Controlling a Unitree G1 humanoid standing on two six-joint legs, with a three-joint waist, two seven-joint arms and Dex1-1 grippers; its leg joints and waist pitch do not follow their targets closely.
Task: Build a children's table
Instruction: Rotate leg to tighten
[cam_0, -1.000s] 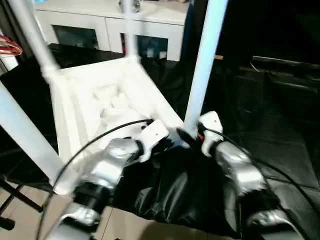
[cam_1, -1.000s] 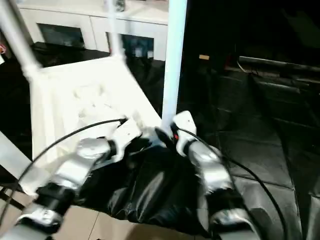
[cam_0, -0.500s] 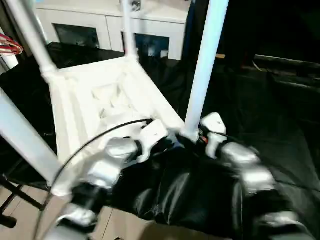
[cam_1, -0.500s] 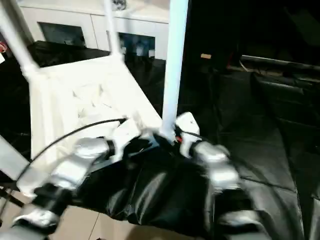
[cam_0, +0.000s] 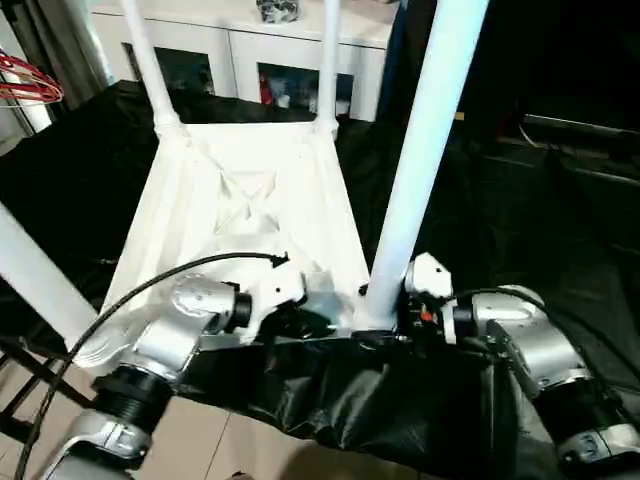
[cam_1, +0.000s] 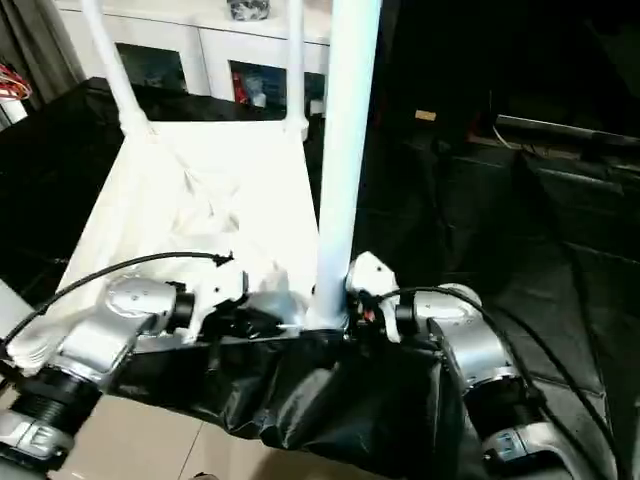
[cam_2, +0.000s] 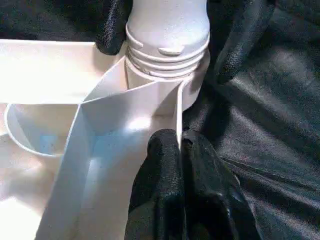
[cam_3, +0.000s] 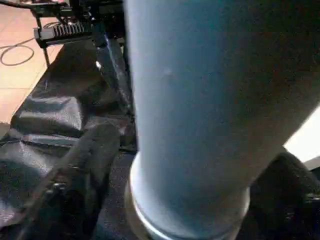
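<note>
On the black sheet (cam_0: 330, 400), the upright white tapered tube leg (cam_0: 420, 170) stood at centre frame between the right gripper's (cam_2: 167, 30) spread fingers, the left gripper (cam_2: 182, 185) pinched shut against the white ribbed plastic tabletop (cam_0: 250, 210) beside it.

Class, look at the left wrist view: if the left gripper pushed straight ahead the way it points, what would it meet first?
Most likely the base of the table leg in its corner socket; the left gripper, fingers shut, already sits at the tabletop's rib.

Dim surroundings, glaring whites, perhaps slight blur
</note>
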